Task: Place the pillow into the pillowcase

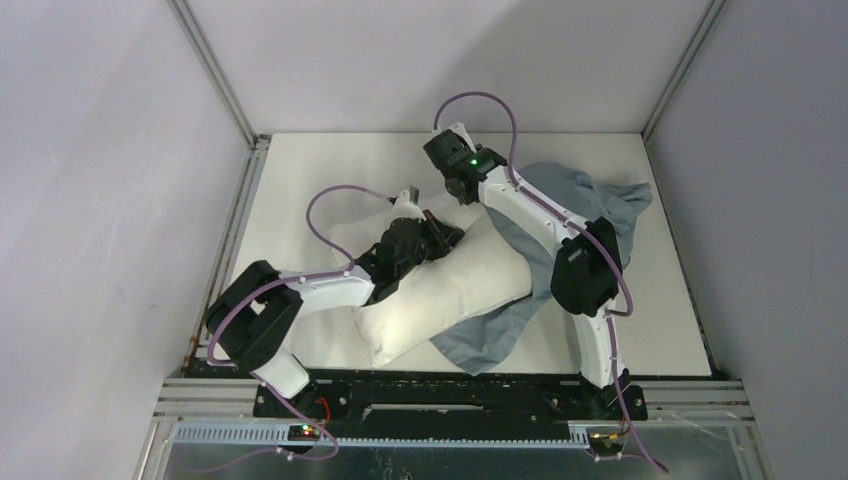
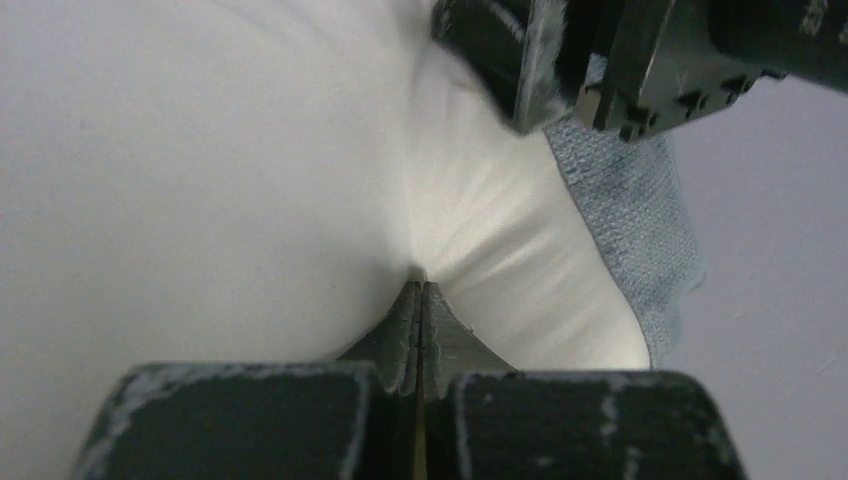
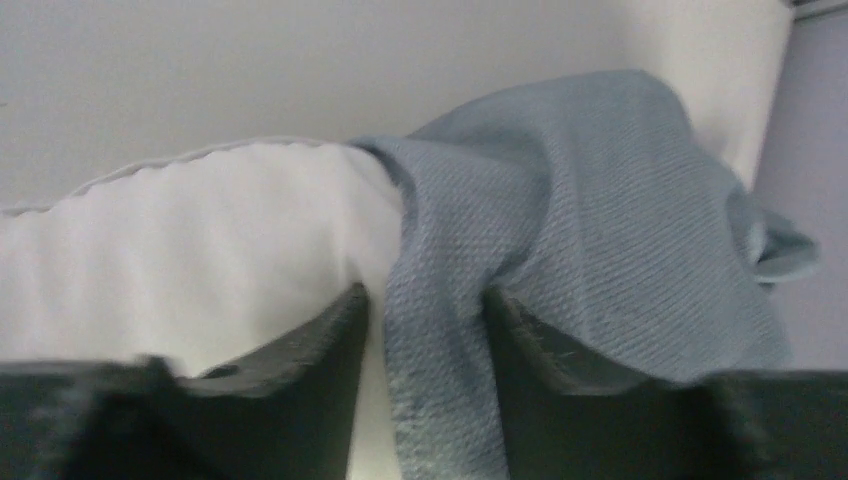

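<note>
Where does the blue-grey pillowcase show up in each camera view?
Top external: pillowcase right of centre, against the pillow at its right end.
Left wrist: pillowcase at right edge, showing from under the pillow.
Right wrist: pillowcase centre-right, running between the jaws of the right gripper.
Shared landmark: the white pillow.

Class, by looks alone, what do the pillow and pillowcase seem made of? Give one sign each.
Pillow: smooth matte off-white cloth, probably over soft filling; it puckers where pinched. Pillowcase: coarser blue-grey woven fabric, perhaps cotton; visible ribbed weave, limp folds.
</note>
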Tool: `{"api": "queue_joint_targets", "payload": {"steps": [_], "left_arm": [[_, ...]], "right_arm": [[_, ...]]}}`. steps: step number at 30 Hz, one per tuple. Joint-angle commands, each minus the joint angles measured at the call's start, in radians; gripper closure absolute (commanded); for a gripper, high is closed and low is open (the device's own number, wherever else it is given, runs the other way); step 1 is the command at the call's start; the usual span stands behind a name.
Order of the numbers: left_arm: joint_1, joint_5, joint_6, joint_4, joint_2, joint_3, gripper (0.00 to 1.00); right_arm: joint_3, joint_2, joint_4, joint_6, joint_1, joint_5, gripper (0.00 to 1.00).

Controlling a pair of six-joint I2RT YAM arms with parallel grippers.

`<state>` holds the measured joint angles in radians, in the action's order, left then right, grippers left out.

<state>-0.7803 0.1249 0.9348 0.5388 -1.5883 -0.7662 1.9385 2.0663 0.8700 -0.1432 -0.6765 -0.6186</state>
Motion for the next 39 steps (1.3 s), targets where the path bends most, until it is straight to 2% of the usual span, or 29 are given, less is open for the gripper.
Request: {"api": "queue_joint_targets", "payload": {"steps": [1,6,9,12,14,18,21,22,25,26,27,29,34,39], "left_arm": [[-0.013,-0.011,-0.05,-0.22,-0.02,0.076,1.0],[-0.026,-0.016,-0.066,-0.193,-0.015,0.085,1.0],[-0.039,-0.028,-0.071,-0.156,-0.029,0.074,1.0],[-0.037,-0.04,-0.067,-0.147,-0.055,0.028,1.0],[-0.018,-0.045,-0.058,-0.159,-0.064,-0.01,1.0],[0.056,-0.064,-0.014,-0.175,-0.068,-0.053,1.0],[0.099,-0.063,-0.007,-0.202,-0.07,-0.085,1.0],[0.112,-0.063,-0.007,-0.206,-0.072,-0.094,1.0],[0.125,-0.057,-0.008,-0.232,-0.078,-0.117,1.0],[0.127,-0.053,-0.007,-0.239,-0.078,-0.121,1.0],[0.13,-0.048,-0.007,-0.248,-0.076,-0.123,1.0],[0.138,-0.045,-0.007,-0.259,-0.071,-0.122,1.0],[0.147,-0.045,-0.035,-0.297,-0.043,-0.14,1.0],[0.147,-0.028,-0.068,-0.342,-0.018,-0.162,1.0]], "right_arm": [[0.102,0.041,0.017,0.026,0.024,-0.183,0.58],[0.319,0.11,0.124,-0.005,0.003,-0.138,1.0],[0.457,0.079,0.143,-0.029,-0.057,0.034,1.0],[0.449,-0.026,0.07,-0.067,-0.146,0.25,1.0],[0.332,-0.111,-0.006,-0.112,-0.178,0.346,1.0],[-0.05,-0.273,-0.186,-0.171,-0.171,0.426,1.0],[-0.166,-0.326,-0.208,-0.198,-0.129,0.438,1.0],[-0.183,-0.337,-0.199,-0.194,-0.124,0.417,0.92],[-0.235,-0.415,-0.183,-0.174,-0.12,0.337,0.47],[-0.259,-0.448,-0.182,-0.168,-0.117,0.305,0.35],[-0.286,-0.48,-0.177,-0.167,-0.112,0.267,0.3],[-0.347,-0.547,-0.156,-0.182,-0.093,0.199,0.28],[-0.589,-0.69,-0.175,-0.209,-0.071,0.077,0.29],[-0.736,-0.698,-0.21,-0.225,-0.057,0.035,0.37]]}}
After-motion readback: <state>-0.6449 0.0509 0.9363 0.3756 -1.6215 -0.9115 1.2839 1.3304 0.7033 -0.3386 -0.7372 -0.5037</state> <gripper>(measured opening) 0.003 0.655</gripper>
